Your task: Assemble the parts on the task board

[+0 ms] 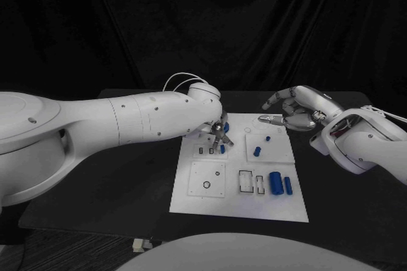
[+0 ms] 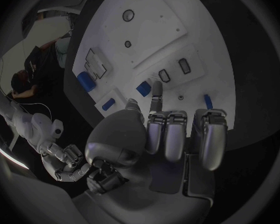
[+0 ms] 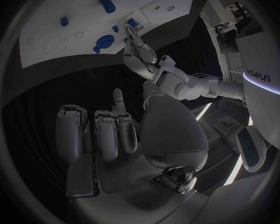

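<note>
The board lies in the middle of the head view, a white plate on the black table, running from the picture's centre down toward the lower middle. The left arm comes in from the left edge and ends at the board's upper left corner, where the left hand hangs over the plate. A small blue part sits at its fingertips, and another blue piece stands just above it on the board; whether the fingers actually pinch the lower part cannot be told. In the left wrist view the left hand shows its fingers stretched toward the board, close together, with blue parts near their tips.

The right hand is at the upper right of the head view, just off the board's top right corner. Its fingers are curled in loosely and nothing shows in them. In the right wrist view that hand hangs over dark table with its fingers bent and bare.

In the head view, two blue cylinders lie side by side at the board's lower right. Two smaller blue pieces sit on the raised square at its upper right. White blocks with dark slots and rings fill the board's left half.
</note>
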Tool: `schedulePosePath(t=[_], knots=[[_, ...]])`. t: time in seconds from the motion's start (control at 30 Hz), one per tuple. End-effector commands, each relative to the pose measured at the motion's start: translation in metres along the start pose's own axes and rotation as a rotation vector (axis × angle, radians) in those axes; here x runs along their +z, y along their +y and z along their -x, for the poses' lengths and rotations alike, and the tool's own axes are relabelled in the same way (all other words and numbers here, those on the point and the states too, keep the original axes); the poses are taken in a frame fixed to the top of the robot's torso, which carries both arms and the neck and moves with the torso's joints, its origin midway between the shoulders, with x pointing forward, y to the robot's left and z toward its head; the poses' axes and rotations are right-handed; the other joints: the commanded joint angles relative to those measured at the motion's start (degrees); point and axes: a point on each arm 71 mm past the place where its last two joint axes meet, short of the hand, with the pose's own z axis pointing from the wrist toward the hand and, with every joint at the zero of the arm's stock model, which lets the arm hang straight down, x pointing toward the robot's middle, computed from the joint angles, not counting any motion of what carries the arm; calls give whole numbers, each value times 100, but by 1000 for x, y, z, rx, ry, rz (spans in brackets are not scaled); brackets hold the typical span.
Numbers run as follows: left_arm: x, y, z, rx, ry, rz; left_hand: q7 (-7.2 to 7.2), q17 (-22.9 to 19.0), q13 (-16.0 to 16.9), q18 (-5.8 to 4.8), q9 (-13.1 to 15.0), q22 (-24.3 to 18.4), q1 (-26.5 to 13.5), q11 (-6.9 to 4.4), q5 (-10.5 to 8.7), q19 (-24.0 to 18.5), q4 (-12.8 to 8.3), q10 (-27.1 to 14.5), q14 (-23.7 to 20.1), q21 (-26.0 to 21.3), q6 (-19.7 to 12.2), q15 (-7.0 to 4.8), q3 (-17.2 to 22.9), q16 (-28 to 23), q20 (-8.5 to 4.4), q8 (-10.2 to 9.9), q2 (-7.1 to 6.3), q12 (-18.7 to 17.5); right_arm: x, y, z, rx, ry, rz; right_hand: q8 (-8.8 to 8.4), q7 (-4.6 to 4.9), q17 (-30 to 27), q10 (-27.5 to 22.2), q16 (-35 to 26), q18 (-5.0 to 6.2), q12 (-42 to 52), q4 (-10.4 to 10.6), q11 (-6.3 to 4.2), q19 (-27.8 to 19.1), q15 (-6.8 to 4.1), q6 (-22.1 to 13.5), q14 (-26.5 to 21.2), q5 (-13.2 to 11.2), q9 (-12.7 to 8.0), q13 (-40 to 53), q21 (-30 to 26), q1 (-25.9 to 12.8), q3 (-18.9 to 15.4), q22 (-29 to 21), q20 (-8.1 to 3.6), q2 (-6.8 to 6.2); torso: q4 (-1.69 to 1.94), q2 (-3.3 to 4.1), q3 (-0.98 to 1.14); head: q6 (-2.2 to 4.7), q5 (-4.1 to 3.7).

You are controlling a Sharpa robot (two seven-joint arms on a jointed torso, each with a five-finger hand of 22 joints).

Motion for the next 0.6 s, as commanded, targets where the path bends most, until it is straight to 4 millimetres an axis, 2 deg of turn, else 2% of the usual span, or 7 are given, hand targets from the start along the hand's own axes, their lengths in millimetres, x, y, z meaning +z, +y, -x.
schedulePosePath(t=[0.03, 0.6], knots=[[1, -4, 0, -8, -3, -30, -14, 1509, 1495, -71, 18, 1130, 80, -18, 35, 303, -8, 609, 605, -21, -25, -37, 50, 15, -32, -38, 12, 15, 0, -2, -1, -5, 8, -18, 6, -8, 1509, 587, 17, -8, 20, -8, 35, 261, 33, 37, 595, 33, -7, 1509, -29, 6, 32, 1282, 30, 49, 1, 0, -1, -1, -7], [3, -7, -3, 1, 16, -33, -45, 1509, 1495, -69, 79, 1125, 146, -36, 66, 299, -43, 609, 605, -28, 71, -48, 105, 15, -39, -23, -29, 15, 1, -2, -3, -5, 16, -20, 6, -7, 1509, 587, 17, 0, 20, -9, 41, 245, 37, 43, 595, 37, -9, 1509, -59, 15, 32, 1271, 33, 52, -6, -2, 5, -1, 14]])
